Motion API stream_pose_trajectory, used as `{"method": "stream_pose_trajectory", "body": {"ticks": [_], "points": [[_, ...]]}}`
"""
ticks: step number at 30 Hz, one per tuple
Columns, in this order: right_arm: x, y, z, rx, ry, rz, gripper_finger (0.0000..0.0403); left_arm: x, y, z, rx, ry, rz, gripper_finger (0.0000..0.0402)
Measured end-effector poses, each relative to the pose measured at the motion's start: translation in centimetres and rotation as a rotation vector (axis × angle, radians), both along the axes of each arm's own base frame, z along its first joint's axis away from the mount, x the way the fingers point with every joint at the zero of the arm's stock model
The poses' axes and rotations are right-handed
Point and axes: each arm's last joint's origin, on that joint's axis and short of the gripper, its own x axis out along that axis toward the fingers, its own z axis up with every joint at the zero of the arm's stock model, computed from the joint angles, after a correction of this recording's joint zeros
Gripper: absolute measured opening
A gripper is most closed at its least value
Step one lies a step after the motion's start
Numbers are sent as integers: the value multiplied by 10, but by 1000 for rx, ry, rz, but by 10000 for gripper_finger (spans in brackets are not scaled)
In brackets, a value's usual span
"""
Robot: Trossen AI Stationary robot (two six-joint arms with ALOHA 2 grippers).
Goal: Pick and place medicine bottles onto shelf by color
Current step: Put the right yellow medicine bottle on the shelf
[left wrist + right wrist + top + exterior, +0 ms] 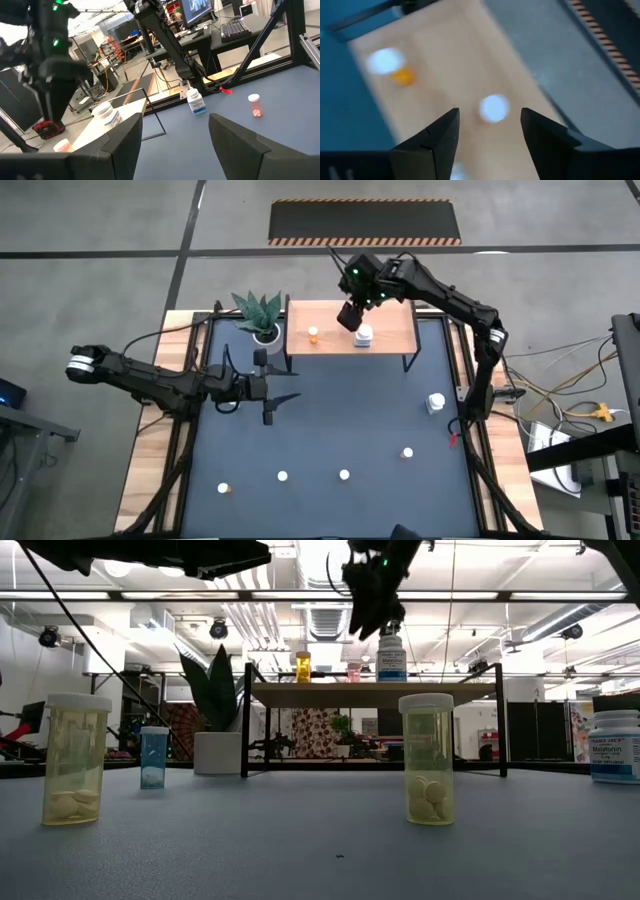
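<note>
The light-wood shelf [385,330] stands at the table's far side. On it stand an orange medicine bottle [313,335] and a white-capped white bottle [364,336]; the low view also shows a pink bottle [354,671] between them. My right gripper [350,318] hangs open just above the pink bottle, clear of it. My left gripper [270,392] waits open and level over the table's left middle, with nothing between its fingers [175,135]. More bottles stand on the blue tabletop: a larger white one [436,402], a red one [407,452] and three small ones along the near side [282,476].
A white plant pot with a green plant [264,330] stands just left of the shelf. The shelf's thin black legs [246,720] rise from the tabletop. Cables and gear lie beyond the table's right edge [570,405]. The blue tabletop's middle [350,410] is bare.
</note>
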Motion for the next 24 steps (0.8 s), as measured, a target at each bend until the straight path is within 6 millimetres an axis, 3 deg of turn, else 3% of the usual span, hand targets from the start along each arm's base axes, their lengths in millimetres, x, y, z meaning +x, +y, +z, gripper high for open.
{"method": "stream_pose_trajectory", "body": {"ticks": [12, 24], "points": [[4, 106, 13, 72, 26, 291, 203, 0, -1, 0, -13, 2, -7, 212], [-10, 214, -29, 31, -71, 515, 203, 0, -2, -2, -91, 4, -13, 212]]}}
